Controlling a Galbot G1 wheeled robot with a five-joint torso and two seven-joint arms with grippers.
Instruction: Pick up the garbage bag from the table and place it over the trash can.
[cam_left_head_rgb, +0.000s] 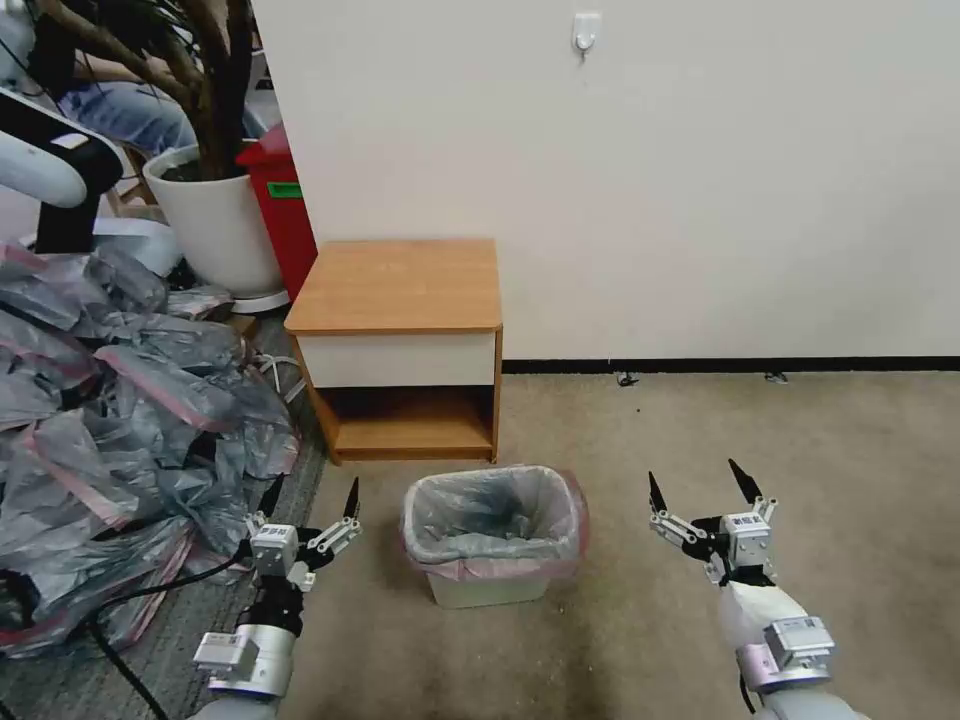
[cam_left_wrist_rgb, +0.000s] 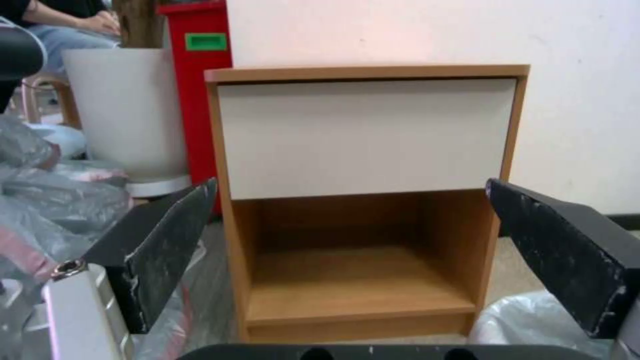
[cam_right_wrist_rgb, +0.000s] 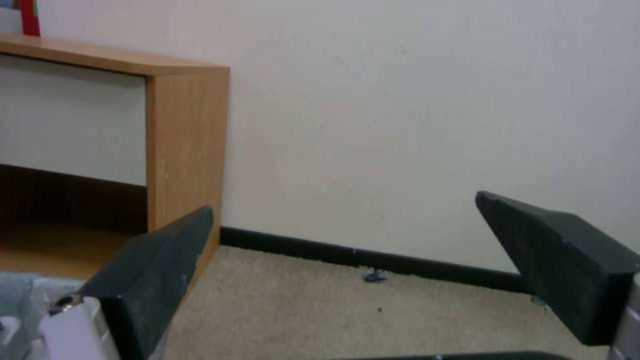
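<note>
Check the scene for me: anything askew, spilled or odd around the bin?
Nothing spilled or damaged. The garbage bag already lines the trash can, pink rim folded over its edge, fairly evenly. The table top is bare. Left hand and right hand hover open either side, holding nothing.

White wall (cam_left_head_rgb: 700, 180), black baseboard (cam_left_head_rgb: 730, 365), beige carpet (cam_left_head_rgb: 850, 450)

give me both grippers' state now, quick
left gripper: open, holding nothing, left of the trash can.
right gripper: open, holding nothing, right of it.
</note>
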